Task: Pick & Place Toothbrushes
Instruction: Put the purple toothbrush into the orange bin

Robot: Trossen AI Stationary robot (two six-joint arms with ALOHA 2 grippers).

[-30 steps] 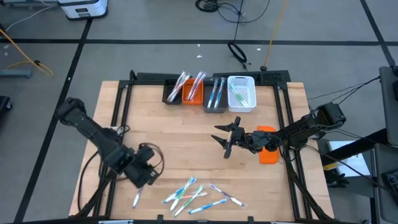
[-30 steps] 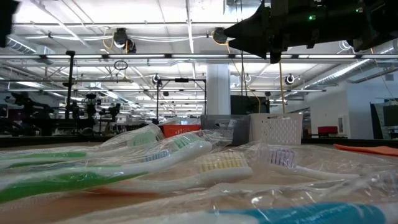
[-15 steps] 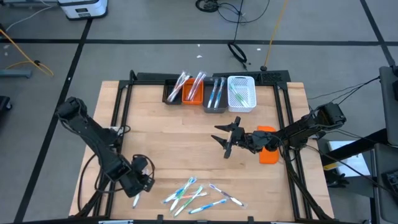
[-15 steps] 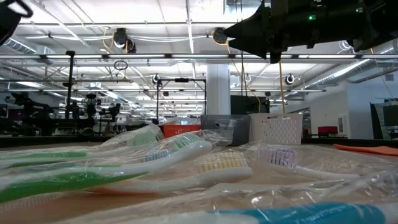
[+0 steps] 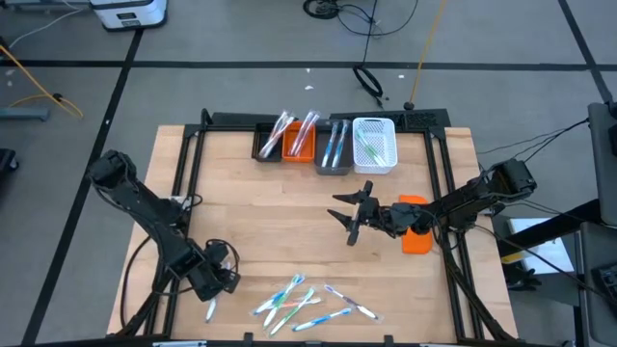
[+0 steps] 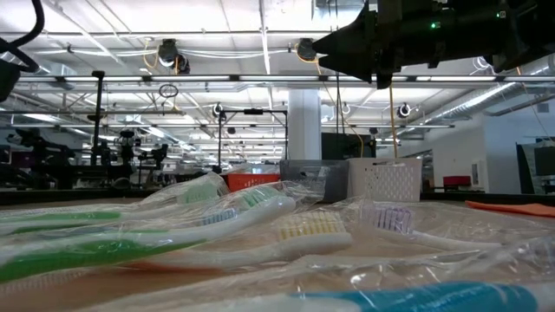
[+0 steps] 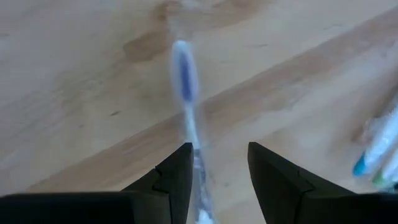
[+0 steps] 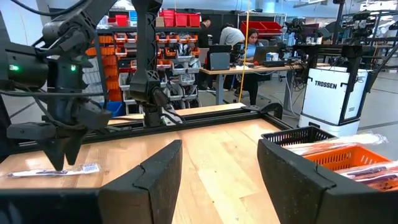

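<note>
Left gripper (image 7: 217, 168): low over the near-left part of the table, dark matte fingers (image 7: 173, 177) spread, straddling a lone wrapped toothbrush (image 7: 186, 93) without touching. Slim white stick, blue-purple grip patch, crinkled clear wrapper, flat on pale wood grain (image 7: 74, 74). Seen from above as a small pale sliver (image 5: 211, 309) just beside the gripper (image 5: 214, 285).

Right gripper (image 5: 349, 214): hovering mid-table, right of centre, angular black fingers (image 8: 155, 180) parted, nothing between.

Loose pile of toothbrushes (image 5: 308, 302) near the front edge, right of the lone one: thin sticks, green, blue, white and pink, crossing each other, glossy film wrappers (image 6: 260, 221).

Row of bins at the far edge: black tray (image 5: 263, 146), orange bin (image 5: 298, 150), grey bin (image 5: 333, 166), white perforated basket (image 5: 375, 161), each with brushes lying lengthwise. Flat orange rectangular block (image 5: 416, 239) under the right arm, near the right edge.
</note>
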